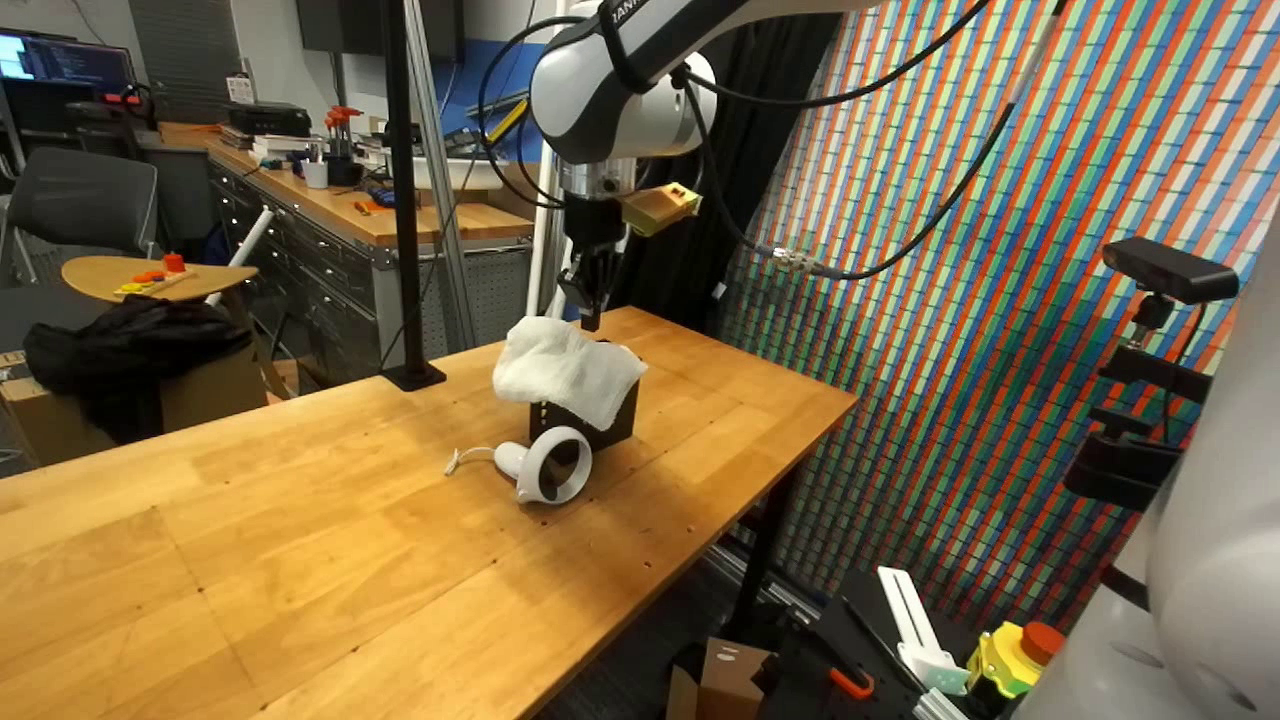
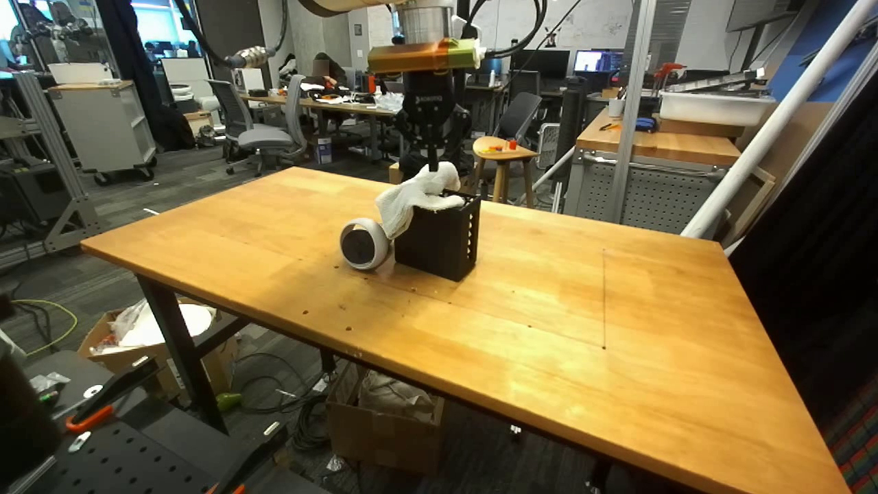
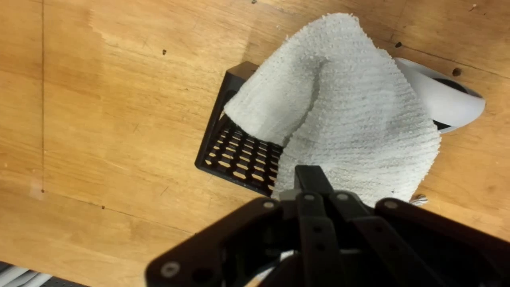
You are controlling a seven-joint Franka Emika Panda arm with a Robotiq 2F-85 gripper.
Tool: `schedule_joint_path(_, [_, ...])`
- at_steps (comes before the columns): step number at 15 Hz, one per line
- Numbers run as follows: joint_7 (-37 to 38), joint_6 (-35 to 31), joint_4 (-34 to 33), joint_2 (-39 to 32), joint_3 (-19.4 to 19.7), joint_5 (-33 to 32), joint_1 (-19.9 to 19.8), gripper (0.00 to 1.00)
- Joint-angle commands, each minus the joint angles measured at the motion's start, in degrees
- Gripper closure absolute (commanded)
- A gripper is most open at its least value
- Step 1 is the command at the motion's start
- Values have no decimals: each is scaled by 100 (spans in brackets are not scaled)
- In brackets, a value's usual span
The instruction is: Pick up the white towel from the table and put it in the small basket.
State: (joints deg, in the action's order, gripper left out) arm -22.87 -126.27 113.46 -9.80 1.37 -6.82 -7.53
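The white towel lies draped over the top of the small black basket in both exterior views [image 1: 565, 370] [image 2: 418, 195]. One part hangs over the basket's side, and folds stand above the rim. The basket [image 1: 622, 422] stands upright on the table [image 2: 583, 309]; it also shows in an exterior view [image 2: 437, 243]. In the wrist view the towel [image 3: 358, 115] covers much of the basket, leaving part of its rim [image 3: 208, 137] and holed inside uncovered. My gripper [image 1: 592, 320] points down at the towel, fingers together, with the top of the towel pinched between them. It also shows in the wrist view [image 3: 312, 175].
A white ring-shaped controller [image 1: 531, 475] with a cord lies against the basket's side; it also shows in an exterior view [image 2: 364, 243] and the wrist view [image 3: 442, 95]. A black post [image 1: 405, 250] stands at the table's edge.
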Motion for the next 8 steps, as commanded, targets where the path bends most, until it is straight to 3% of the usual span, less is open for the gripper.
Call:
schedule_joint_path(1, [60,26,-235,-215,13,220,82,100])
schedule_joint_path(8, [6,-65,-134,-543,95,632,-93,100])
